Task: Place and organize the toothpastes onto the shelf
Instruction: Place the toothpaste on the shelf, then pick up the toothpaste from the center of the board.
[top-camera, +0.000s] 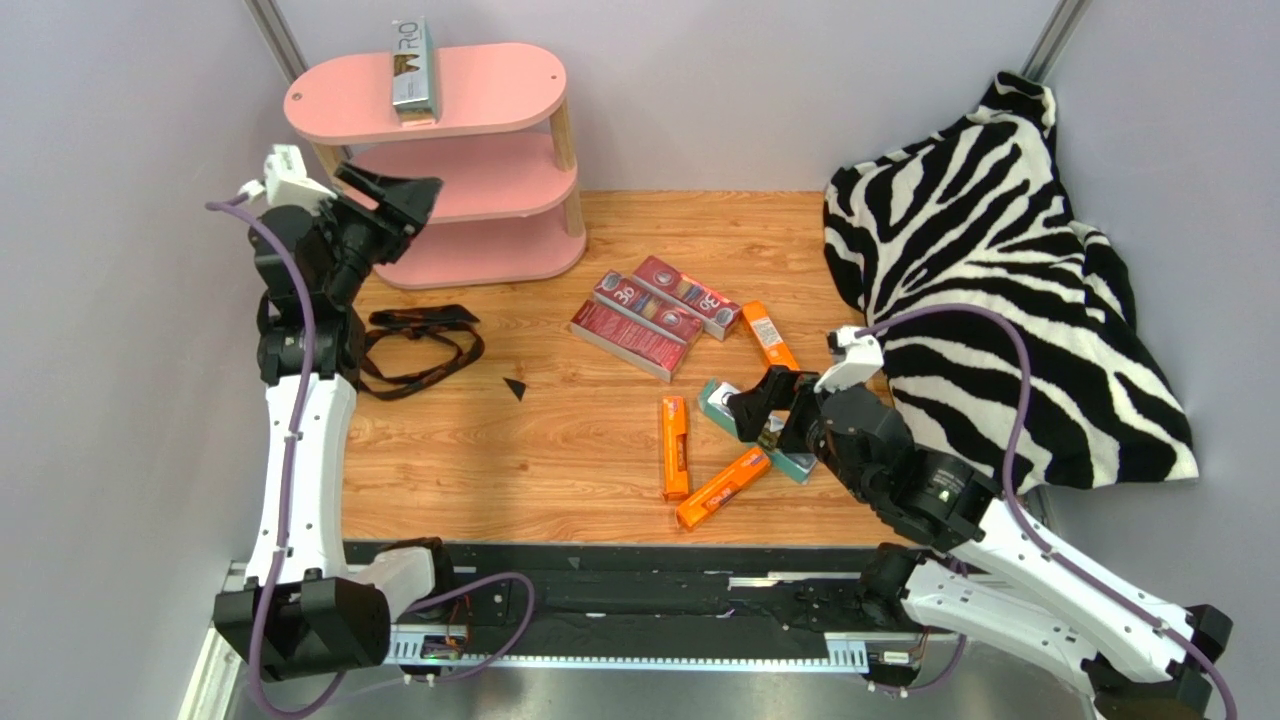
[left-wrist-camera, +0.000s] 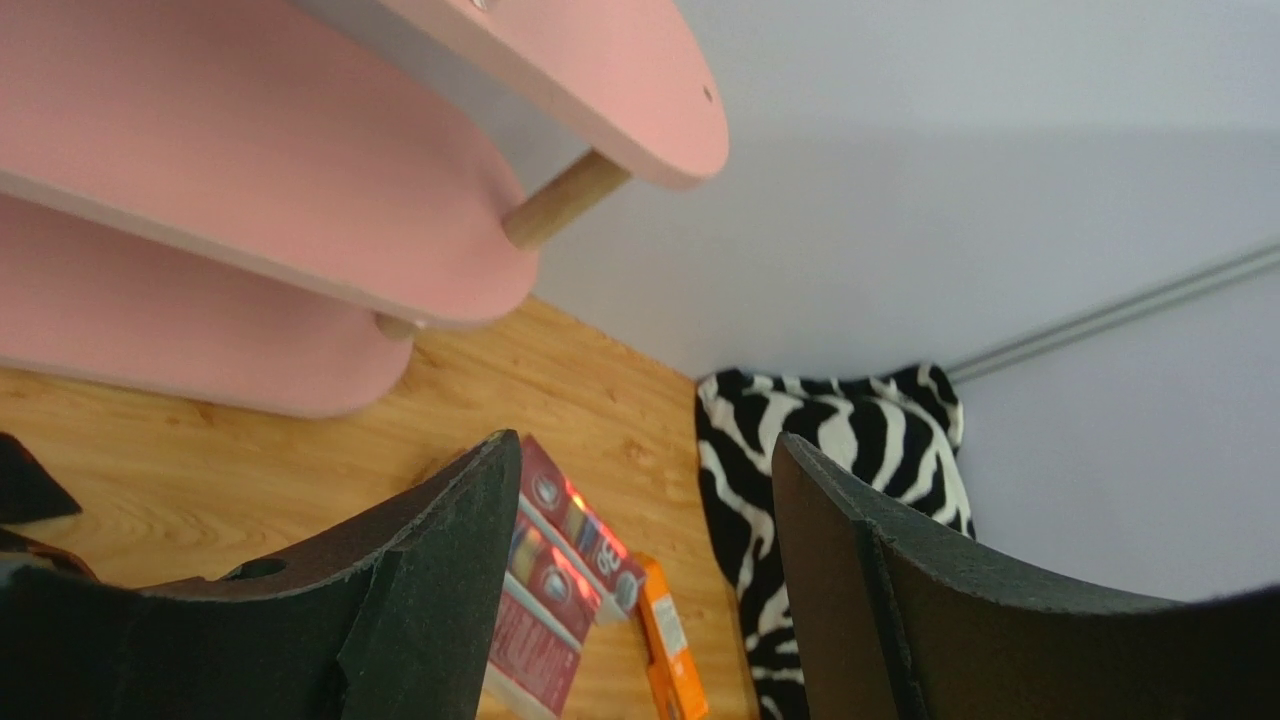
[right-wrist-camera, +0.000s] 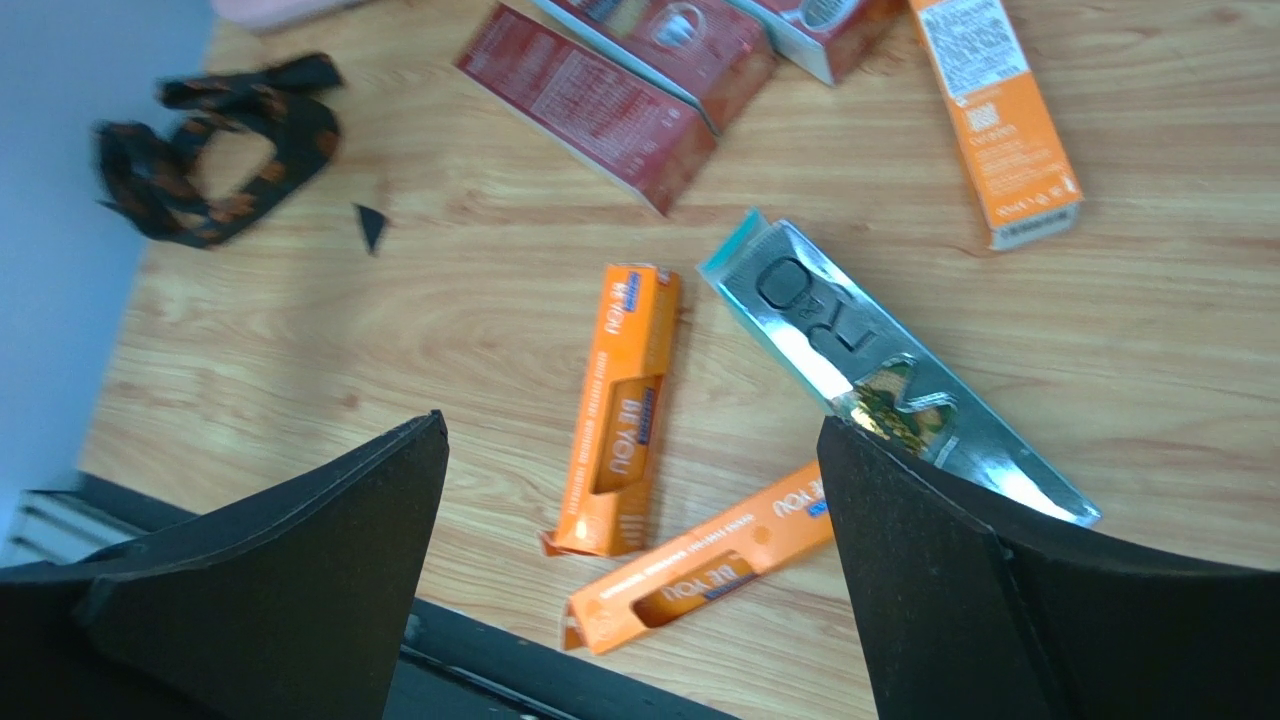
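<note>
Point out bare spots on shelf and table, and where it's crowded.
Free: shelf's top board right of silver carton; visible part of its middle board; wood between black strap and orange cartons. Crowded: cartons around the right hand.

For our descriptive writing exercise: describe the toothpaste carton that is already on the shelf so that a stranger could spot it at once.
Find the pink three-tier shelf at the far left of the wooden table. On its top board rests one long silver-grey carton with dark lettering. It alone is on the shelf; its silver twin lies down on the table.
</note>
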